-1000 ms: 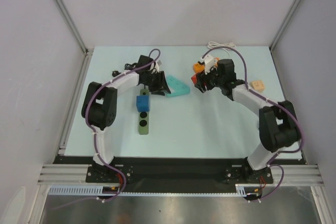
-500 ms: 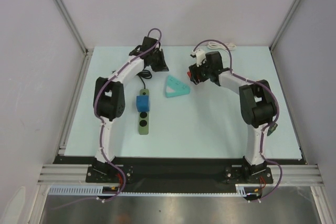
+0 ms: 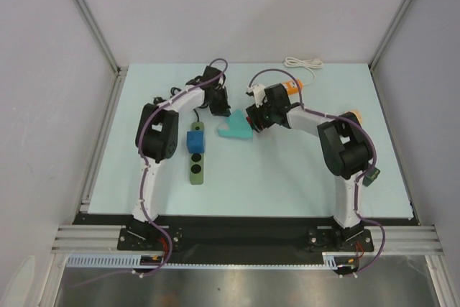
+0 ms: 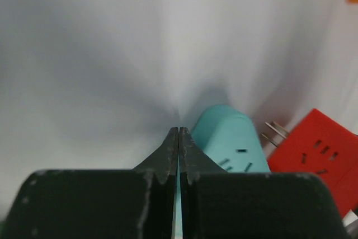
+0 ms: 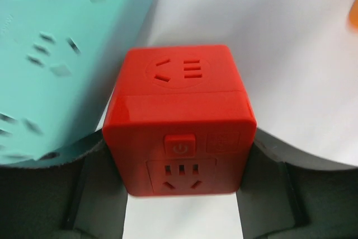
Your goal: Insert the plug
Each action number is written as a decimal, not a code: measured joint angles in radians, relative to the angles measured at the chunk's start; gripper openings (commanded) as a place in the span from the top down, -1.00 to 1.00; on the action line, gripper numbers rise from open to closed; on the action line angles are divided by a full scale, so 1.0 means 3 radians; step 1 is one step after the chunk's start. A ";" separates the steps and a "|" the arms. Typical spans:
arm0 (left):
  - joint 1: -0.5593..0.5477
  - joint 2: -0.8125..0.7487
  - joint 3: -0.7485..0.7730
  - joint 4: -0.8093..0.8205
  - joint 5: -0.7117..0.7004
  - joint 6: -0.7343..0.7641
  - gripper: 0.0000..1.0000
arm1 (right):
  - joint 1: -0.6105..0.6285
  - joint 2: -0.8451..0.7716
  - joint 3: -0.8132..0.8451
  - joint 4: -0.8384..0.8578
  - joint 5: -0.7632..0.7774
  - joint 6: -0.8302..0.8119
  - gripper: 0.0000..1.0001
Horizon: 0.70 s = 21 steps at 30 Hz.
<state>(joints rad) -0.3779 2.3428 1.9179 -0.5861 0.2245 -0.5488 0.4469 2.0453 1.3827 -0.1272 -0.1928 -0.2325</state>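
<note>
The left claw (image 4: 178, 138) is being held tightly together beside a teal power strip (image 4: 226, 138). The right claw (image 5: 180, 138) is being clamped on a red socket cube (image 5: 179, 82). The plug cannot be made out; a thin black cord (image 3: 197, 116) is lying on the counter (image 3: 287, 170) beside the left arm

a blue block (image 3: 195, 141) rests on a dark green strip (image 3: 195, 171)
</note>
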 measured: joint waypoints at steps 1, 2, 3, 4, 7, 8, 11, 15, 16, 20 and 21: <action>-0.0022 -0.0022 -0.0116 0.0048 0.0014 0.0003 0.99 | 0.0031 -0.0058 -0.0100 0.0029 0.0048 0.0017 1.00; -0.0046 -0.0060 -0.0254 0.0075 0.0034 -0.0011 0.99 | 0.0056 -0.0140 -0.0189 0.0006 0.0078 0.0045 1.00; -0.0062 -0.0130 -0.0374 0.0136 0.0090 -0.0004 0.99 | 0.0075 -0.0215 -0.0267 -0.0029 0.0107 0.0069 1.00; -0.0081 -0.0196 -0.0472 0.0156 0.0076 -0.0001 1.00 | 0.0092 -0.0303 -0.0355 -0.0078 0.0128 0.0095 1.00; -0.0154 -0.0463 -0.0832 0.0191 0.0084 0.0000 0.99 | 0.0128 -0.0612 -0.0682 -0.0120 0.0220 0.0188 1.00; -0.0181 -0.0548 -0.0941 0.0219 0.0085 -0.0001 0.99 | 0.0139 -0.0704 -0.0767 -0.0139 0.0244 0.0219 1.00; -0.0251 -0.0785 -0.1221 0.0310 0.0094 -0.0006 0.99 | 0.0182 -0.1035 -0.1052 -0.0181 0.0301 0.0322 1.00; -0.0337 -0.1007 -0.1527 0.0481 0.0188 -0.0015 0.99 | 0.0294 -0.1429 -0.1265 -0.0239 0.0351 0.0441 1.00; -0.0355 -0.1026 -0.1577 0.0530 0.0231 -0.0018 0.99 | 0.0318 -0.1509 -0.1298 -0.0238 0.0343 0.0454 1.00; -0.0398 -0.1027 -0.1676 0.0684 0.0430 -0.0037 0.97 | 0.0380 -0.1719 -0.1342 -0.0286 0.0318 0.0502 1.00; -0.0403 -0.1027 -0.1676 0.0722 0.0477 -0.0037 0.95 | 0.0379 -0.1738 -0.1342 -0.0301 0.0318 0.0505 1.00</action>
<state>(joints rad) -0.4988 2.0346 1.4151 -0.3695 0.3676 -0.5598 0.5606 1.5238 0.9802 -0.2176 -0.0975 -0.0811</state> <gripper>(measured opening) 0.008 0.653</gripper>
